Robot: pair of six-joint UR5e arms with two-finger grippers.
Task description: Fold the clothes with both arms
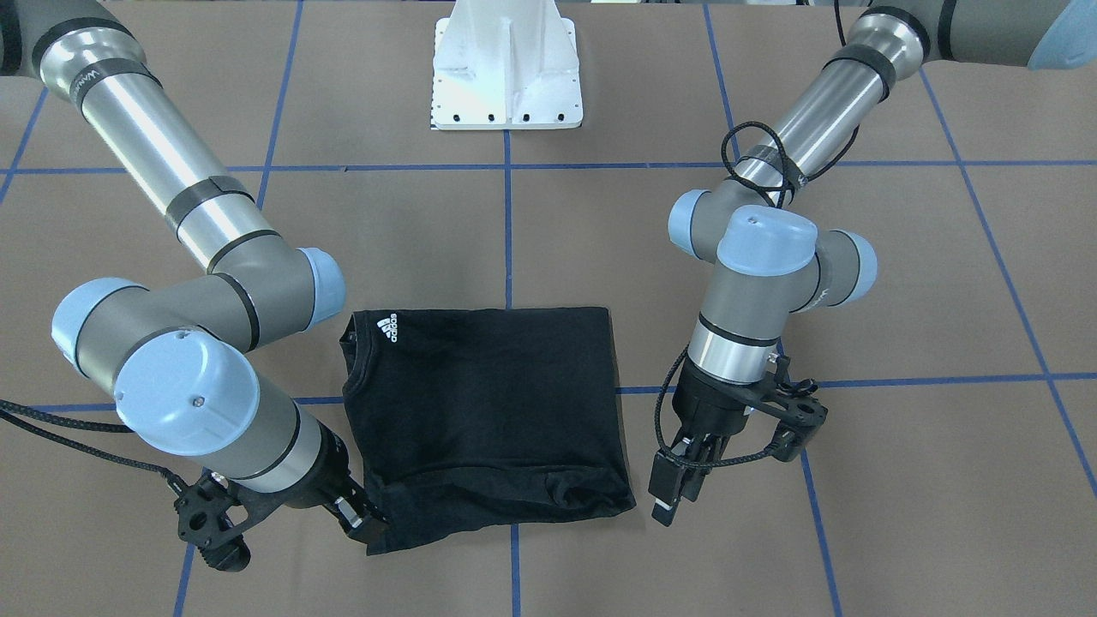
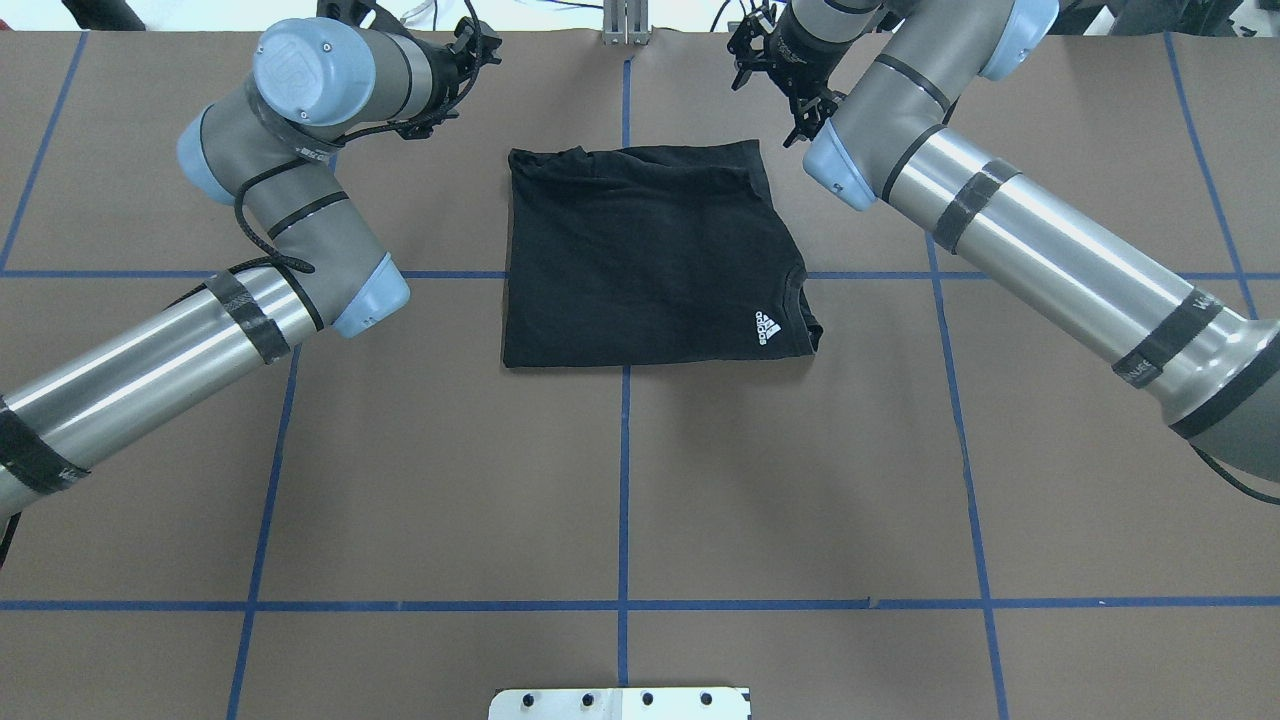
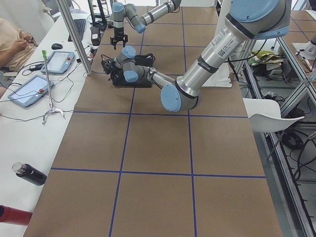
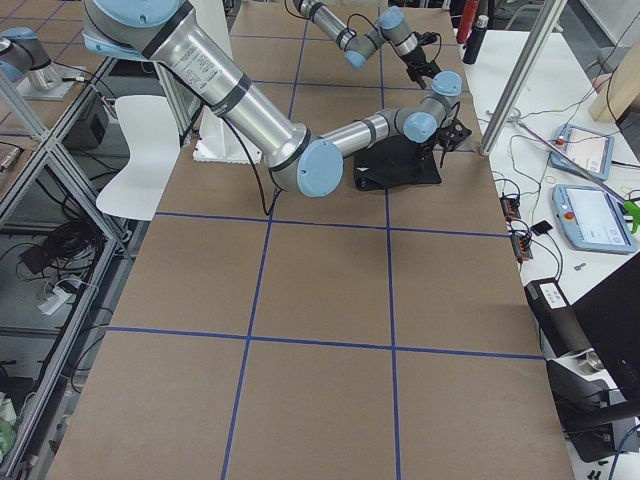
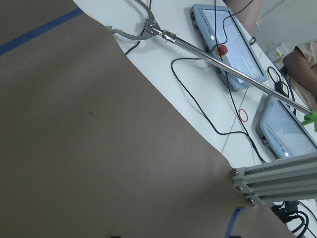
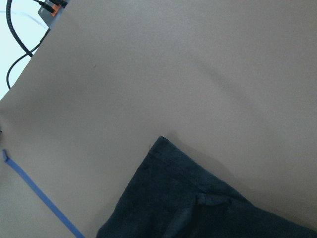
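Black T-shirt [image 1: 488, 411], soft rumpled rectangle

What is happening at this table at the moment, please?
A two-arm robot is folding a black T-shirt, which lies on the table as a flat rectangle, already folded, with the collar and the white logo on top. The right gripper is open above a corner of the shirt on the side away from the robot's base; it does not grip the cloth. The left gripper hangs beside the opposite edge, apart from the cloth.
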